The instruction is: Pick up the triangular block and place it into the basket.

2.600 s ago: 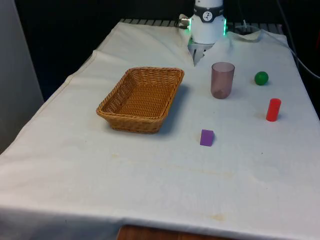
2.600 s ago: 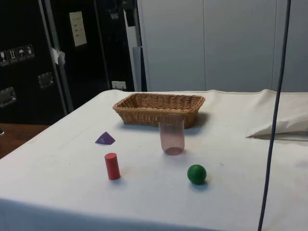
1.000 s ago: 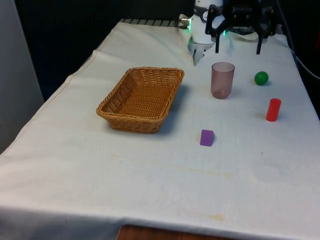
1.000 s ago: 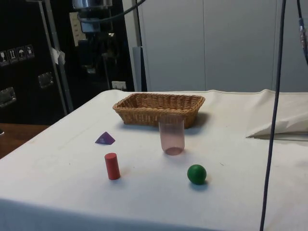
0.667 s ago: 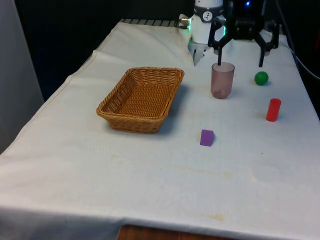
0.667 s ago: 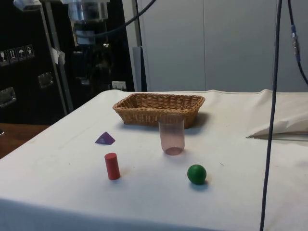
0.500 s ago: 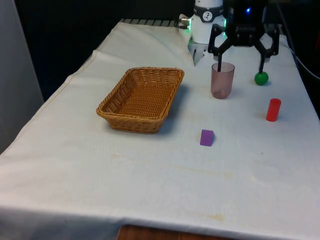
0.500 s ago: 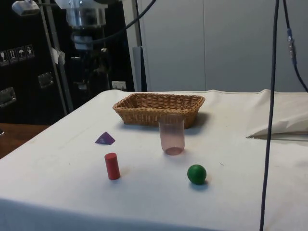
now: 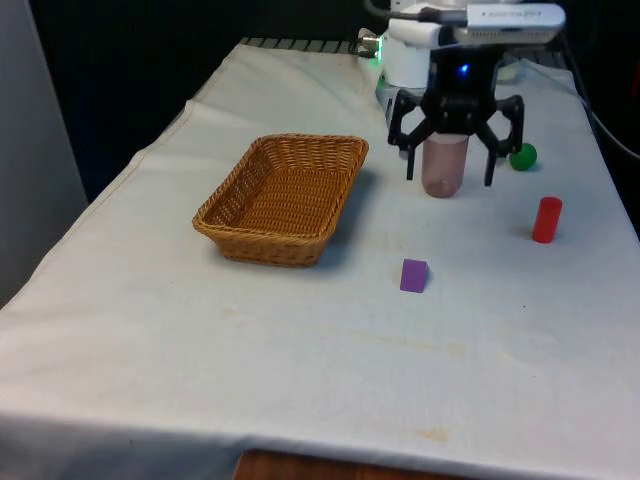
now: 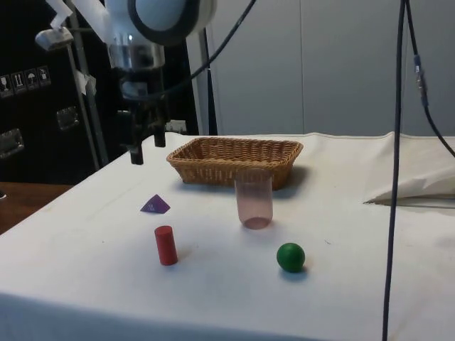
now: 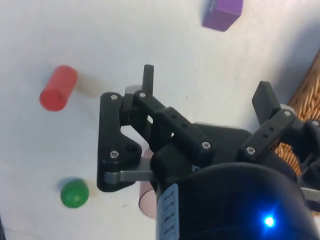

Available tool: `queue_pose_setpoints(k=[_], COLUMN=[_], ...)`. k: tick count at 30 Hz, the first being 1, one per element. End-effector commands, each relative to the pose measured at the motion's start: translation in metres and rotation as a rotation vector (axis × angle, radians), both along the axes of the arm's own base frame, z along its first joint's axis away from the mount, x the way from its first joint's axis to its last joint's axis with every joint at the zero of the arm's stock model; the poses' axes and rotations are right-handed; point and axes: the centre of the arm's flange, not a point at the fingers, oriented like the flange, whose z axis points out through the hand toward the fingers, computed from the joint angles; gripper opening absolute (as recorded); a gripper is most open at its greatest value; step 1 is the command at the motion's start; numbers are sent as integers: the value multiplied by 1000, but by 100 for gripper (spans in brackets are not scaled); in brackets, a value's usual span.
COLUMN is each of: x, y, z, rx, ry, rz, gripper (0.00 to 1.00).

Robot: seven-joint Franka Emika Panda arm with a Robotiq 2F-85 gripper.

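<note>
Jaws wide, empty, gripper (image 9: 450, 178) above counter; purple triangular block (image 9: 414, 275) lower centre, well apart, nearer camera.

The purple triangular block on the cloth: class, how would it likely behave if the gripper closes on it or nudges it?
The purple triangular block rests on a flat face, so it would probably slide, not roll. Its sloping sides could let the fingers slip off. It looks small, rigid and probably light.

The triangular block (image 9: 414, 274) is purple. The basket (image 9: 283, 198) is tan woven wicker. The cup (image 9: 444, 168) is translucent pinkish-mauve, the cylinder (image 9: 546, 219) red, the ball (image 9: 523, 155) green. The tool (image 9: 450, 178) is black; the bench (image 9: 200, 330) wears white cloth.
</note>
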Motion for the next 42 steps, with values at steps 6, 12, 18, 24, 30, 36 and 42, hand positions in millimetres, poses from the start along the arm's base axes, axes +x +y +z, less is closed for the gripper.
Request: queue_pose_setpoints(k=[6,12,18,24,30,36,42], x=[6,11,13,13,13,13,12], y=[-3,-4,-6,-11,-17,-19,-20], z=[-22,-36,-52,-78,-96,-99,-104], rx=[-8,-15,-22,-27,-34,-37,-11], ry=[-31,-51,-56,-80,-89,-87,-89], rz=[19,25,25,26,17,2,-20], gripper=[100,100,100,100,100,100,100])
